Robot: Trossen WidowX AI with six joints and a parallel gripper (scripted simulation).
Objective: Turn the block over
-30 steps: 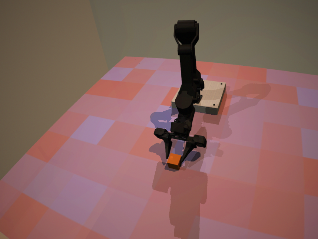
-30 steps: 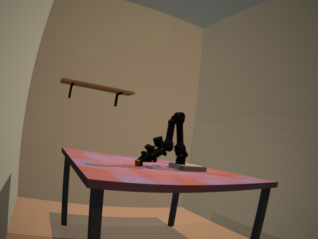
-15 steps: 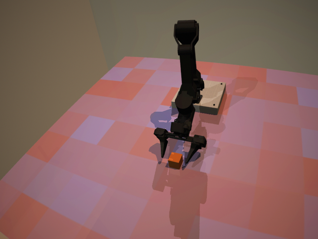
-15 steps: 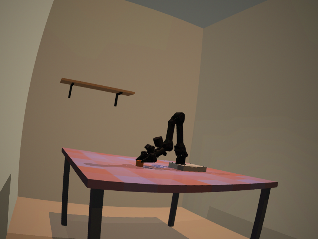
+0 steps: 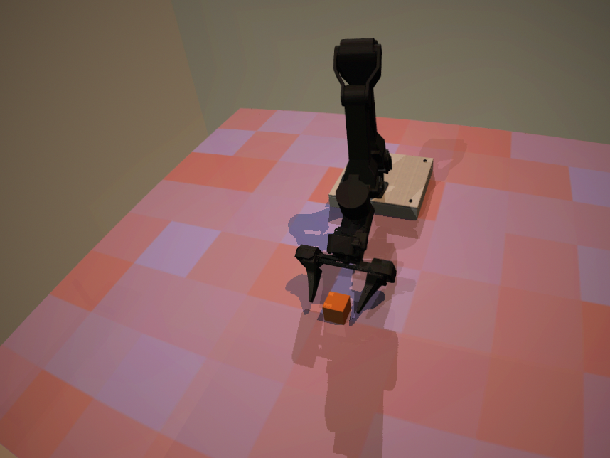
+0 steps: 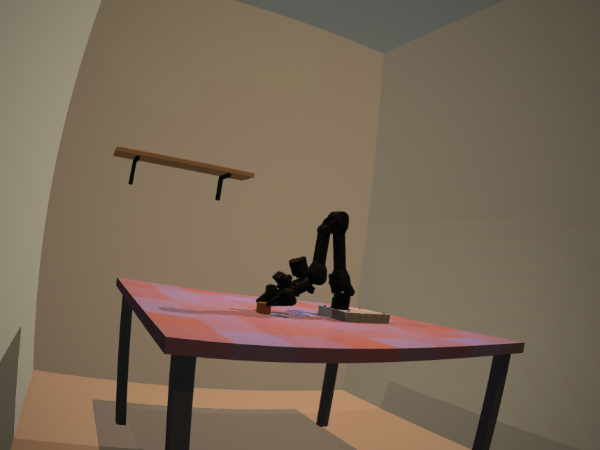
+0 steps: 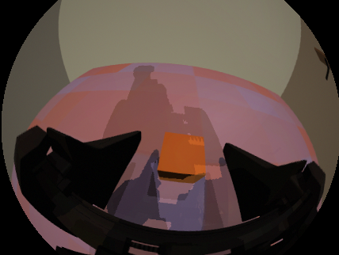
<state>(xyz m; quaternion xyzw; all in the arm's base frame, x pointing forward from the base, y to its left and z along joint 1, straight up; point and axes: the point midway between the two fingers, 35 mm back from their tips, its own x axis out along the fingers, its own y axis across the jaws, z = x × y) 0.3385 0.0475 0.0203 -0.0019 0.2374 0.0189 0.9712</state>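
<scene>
A small orange block [image 5: 337,306] [image 6: 263,307] [image 7: 181,156] rests on the checkered table [image 5: 147,295] [image 6: 203,329]. A faint light mark shows near the far edge of its top face in the wrist view. My gripper [image 5: 335,301] [image 7: 183,141] is open wide, low over the table, with one finger on each side of the block and a gap to both. In the exterior view the gripper [image 6: 271,299] sits just above and behind the block.
The arm's wooden base plate [image 5: 414,189] [image 6: 361,315] lies behind the gripper on the table. A wall shelf [image 6: 184,164] hangs far off at the left. The table's edges are far from the block.
</scene>
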